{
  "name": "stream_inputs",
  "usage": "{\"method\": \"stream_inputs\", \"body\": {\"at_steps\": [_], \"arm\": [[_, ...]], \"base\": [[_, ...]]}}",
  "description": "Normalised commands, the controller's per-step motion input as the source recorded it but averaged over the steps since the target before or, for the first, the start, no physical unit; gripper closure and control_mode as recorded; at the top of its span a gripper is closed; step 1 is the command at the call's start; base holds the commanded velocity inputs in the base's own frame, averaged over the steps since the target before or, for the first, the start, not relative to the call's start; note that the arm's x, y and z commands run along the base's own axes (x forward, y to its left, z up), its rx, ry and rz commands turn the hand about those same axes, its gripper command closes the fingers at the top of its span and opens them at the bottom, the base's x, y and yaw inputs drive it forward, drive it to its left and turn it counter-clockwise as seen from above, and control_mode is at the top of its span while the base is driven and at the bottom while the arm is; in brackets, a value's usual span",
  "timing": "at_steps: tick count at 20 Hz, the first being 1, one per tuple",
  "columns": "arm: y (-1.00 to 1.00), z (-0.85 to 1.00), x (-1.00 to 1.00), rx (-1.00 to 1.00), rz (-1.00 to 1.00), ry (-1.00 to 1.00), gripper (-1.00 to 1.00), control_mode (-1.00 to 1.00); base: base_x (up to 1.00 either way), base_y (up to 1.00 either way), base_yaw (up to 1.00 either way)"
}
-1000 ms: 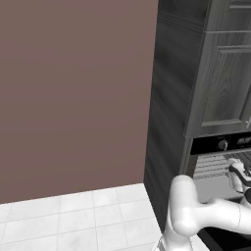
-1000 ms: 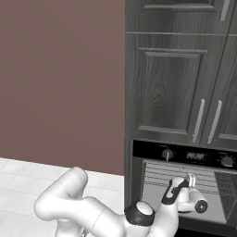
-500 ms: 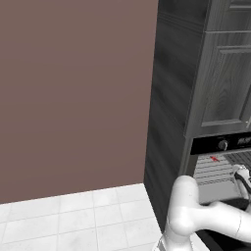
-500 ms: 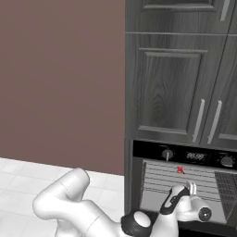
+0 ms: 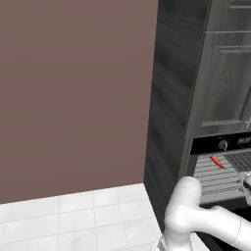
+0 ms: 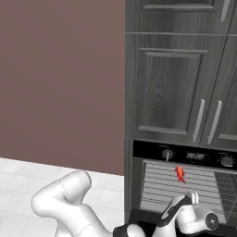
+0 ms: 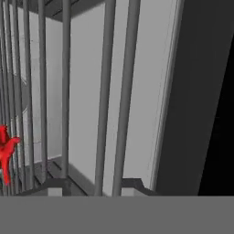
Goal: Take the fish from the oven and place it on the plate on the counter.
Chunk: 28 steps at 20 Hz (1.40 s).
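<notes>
A grey wire rack [image 6: 157, 187] inside the oven [image 6: 194, 156] carries the fish [image 6: 180, 173], above the tool [image 6: 193, 198].

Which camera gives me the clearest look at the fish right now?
The right base view: the fish lies whole on the oven rack, facing the camera. The left base view shows it small and oblique; the hand view catches it at the frame's edge.

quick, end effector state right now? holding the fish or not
End effector: has the oven rack's front bars between its fingers, not the fish; whether it is open or shut cannot be told. The fish lies on the oven rack, apart from it.
</notes>
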Motion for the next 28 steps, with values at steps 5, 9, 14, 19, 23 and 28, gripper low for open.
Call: {"method": "stream_inputs", "body": {"at_steps": [5,9,14,19,23,28], "arm": [[0.0,-0.33,-0.86,-0.03,0.07,0.17,1.0,-1.0],[0.0,-0.38,-0.99,-0.04,0.09,0.16,1.0,-1.0],[0.0,-0.32,-1.0,-0.06,0.1,0.16,1.0,-1.0],[0.0,-0.26,-1.0,-0.05,0.11,0.15,1.0,-1.0],[-0.01,-0.14,-1.0,-0.01,0.12,0.07,1.0,-1.0],[-0.03,0.05,-1.0,0.0,0.11,-0.03,1.0,-1.0]], "base": [[0.0,0.0,0.0],[0.0,0.0,0.0],[0.0,0.0,0.0],[0.0,0.0,0.0],[0.0,0.0,0.0],[0.0,0.0,0.0]]}}
